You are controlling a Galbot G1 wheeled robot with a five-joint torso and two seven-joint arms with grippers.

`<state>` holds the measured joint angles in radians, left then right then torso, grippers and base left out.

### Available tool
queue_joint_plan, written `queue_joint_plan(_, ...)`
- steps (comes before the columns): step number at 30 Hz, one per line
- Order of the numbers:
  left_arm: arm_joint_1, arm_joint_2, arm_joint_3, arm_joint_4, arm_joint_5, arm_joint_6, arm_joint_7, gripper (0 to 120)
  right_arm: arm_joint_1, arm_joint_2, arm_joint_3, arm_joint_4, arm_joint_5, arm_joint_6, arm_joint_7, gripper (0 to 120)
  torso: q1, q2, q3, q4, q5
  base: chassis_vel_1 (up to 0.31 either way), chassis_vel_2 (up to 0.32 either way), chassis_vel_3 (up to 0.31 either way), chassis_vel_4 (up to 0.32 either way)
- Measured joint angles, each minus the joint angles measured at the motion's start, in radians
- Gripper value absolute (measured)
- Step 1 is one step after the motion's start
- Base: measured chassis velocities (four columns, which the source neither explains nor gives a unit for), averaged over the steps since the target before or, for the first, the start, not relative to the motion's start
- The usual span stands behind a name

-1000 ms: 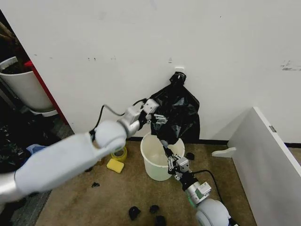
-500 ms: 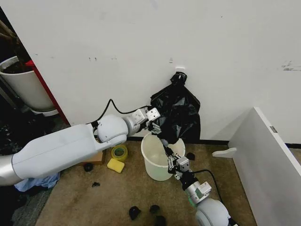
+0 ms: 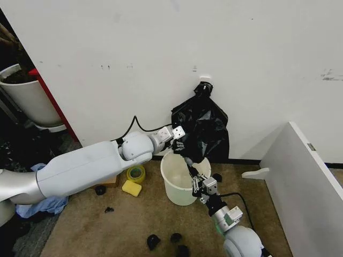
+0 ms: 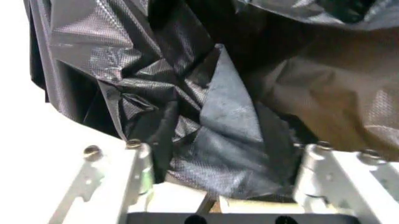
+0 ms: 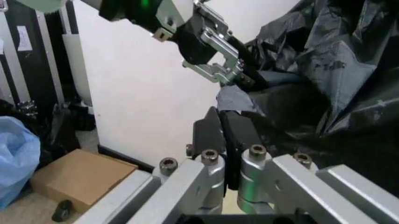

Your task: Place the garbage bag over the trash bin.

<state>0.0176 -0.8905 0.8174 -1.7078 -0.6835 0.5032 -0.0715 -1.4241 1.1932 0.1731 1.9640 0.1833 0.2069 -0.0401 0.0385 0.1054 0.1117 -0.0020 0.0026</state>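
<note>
The cream trash bin (image 3: 178,182) stands on the floor by the wall. Above it a black bundle of bags (image 3: 206,120) hangs from a wall hook. The garbage bag (image 3: 188,160) trails from the bundle's lower edge down to the bin's rim. My right gripper (image 3: 197,184) sits at that rim, shut on the bag's black tail (image 5: 274,112). My left gripper (image 3: 182,142) is higher up, at the lower left edge of the black plastic. It is open, with crinkled folds (image 4: 224,140) lying between its fingers (image 4: 134,163). The right wrist view shows it (image 5: 240,77) just beyond my right gripper (image 5: 223,123).
A yellow sponge (image 3: 131,188) and a tape roll (image 3: 135,174) lie left of the bin. Black scraps (image 3: 153,242) dot the floor in front. A white panel (image 3: 300,182) stands at the right, a larger white tub (image 3: 29,99) at the far left, and a cardboard box (image 5: 81,175) by the wall.
My left arm has lowered and stretched out, bringing its gripper slightly down onto the lower edge of the black plastic. The right gripper and the bin have stayed put.
</note>
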Motion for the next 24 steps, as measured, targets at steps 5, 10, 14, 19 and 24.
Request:
queue_joint_plan(5,0.026,-0.008,-0.026,0.012,-0.004,-0.017,-0.028,29,-0.005,-0.001,0.005,0.005,0.000,0.000,0.001,0,0.000,0.000,0.000,-0.0001,0.0001,0.000,0.000,0.000,0.000)
queue_joint_plan(10,0.077,-0.015,-0.091,0.026,-0.013,-0.063,-0.075,11,-0.008,-0.004,0.007,0.009,0.000,0.000,0.003,0,0.000,0.000,0.000,0.0001,0.0000,0.000,0.000,0.000,0.000)
queue_joint_plan(14,0.143,-0.019,-0.186,0.017,-0.070,-0.137,-0.139,0,-0.014,-0.003,0.007,0.019,-0.001,-0.003,0.004,0,0.000,0.000,0.000,-0.0001,0.0001,0.000,0.000,0.000,0.000)
queue_joint_plan(19,0.262,-0.018,-0.300,-0.017,-0.149,-0.273,-0.215,0,-0.042,-0.004,0.015,0.067,0.003,-0.025,0.019,11,0.000,0.000,0.000,0.0003,0.0000,0.000,0.000,0.000,0.000)
queue_joint_plan(24,0.345,-0.013,-0.349,-0.040,-0.175,-0.361,-0.234,0,-0.116,-0.031,0.047,0.198,0.092,-0.066,0.053,31,0.000,0.000,0.000,0.0000,0.0000,0.000,0.000,0.000,0.000)
